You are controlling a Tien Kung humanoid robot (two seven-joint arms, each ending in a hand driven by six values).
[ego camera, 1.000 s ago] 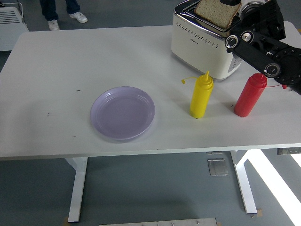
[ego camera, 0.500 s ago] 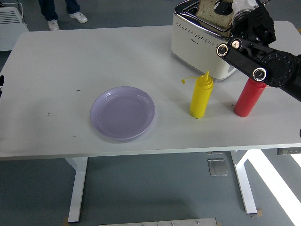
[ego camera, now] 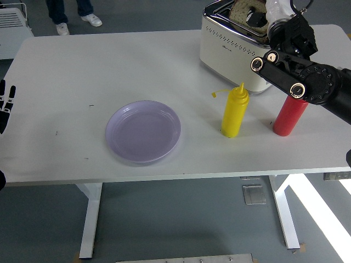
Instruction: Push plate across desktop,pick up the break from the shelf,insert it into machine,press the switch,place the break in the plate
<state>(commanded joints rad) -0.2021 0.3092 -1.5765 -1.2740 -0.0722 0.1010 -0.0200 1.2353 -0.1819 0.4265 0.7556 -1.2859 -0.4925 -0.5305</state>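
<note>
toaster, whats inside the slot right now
A slice of bread stands in the toaster slot, its top sticking out. The right hand covers part of it; its lower part is hidden inside.

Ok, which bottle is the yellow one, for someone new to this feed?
Find the cream toaster at the white table far right. Two squeeze bottles stand in front of it. The yellow bottle is the left one, nearer the lilac plate; the red bottle stands right.

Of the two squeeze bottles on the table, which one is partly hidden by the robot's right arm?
The red bottle: the right arm crosses over its top. The yellow bottle, to its left, stands fully in view, nozzle and all.
</note>
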